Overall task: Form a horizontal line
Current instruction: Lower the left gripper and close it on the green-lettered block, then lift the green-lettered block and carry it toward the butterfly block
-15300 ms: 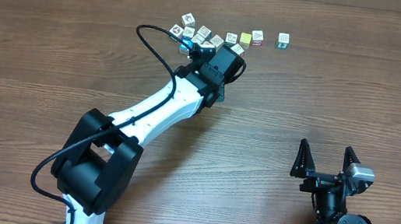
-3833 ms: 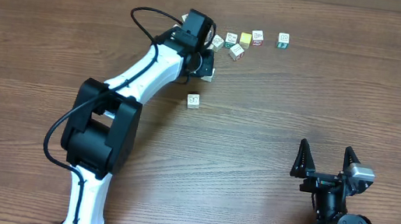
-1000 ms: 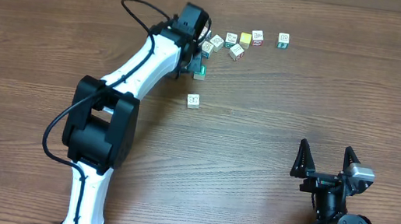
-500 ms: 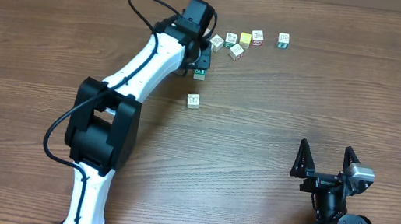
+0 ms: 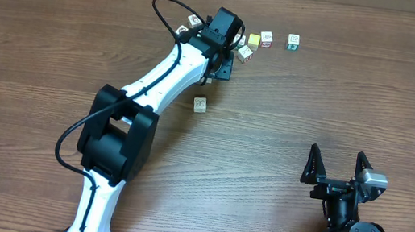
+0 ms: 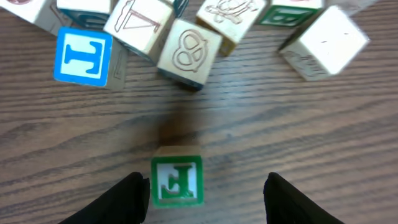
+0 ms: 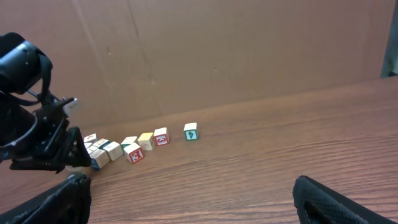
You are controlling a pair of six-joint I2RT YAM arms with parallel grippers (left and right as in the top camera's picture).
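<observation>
Several small wooden letter blocks lie in a loose cluster at the table's far side, ending with a green-marked block at the right. One block lies alone nearer the middle. My left gripper hovers at the cluster, open. In the left wrist view a green-letter block sits between its fingers, against the left finger and far from the right one. Beyond it lie a blue T block, a pretzel block and a plain white block. My right gripper is open and empty at the front right.
The left arm stretches diagonally across the table's left half. A cardboard wall stands behind the table's far edge. The row of blocks also shows far off in the right wrist view.
My left gripper has swung to the right along the cluster. The green-letter block still partly shows at its earlier overhead spot and now sits between the fingers. The right arm has not moved.
</observation>
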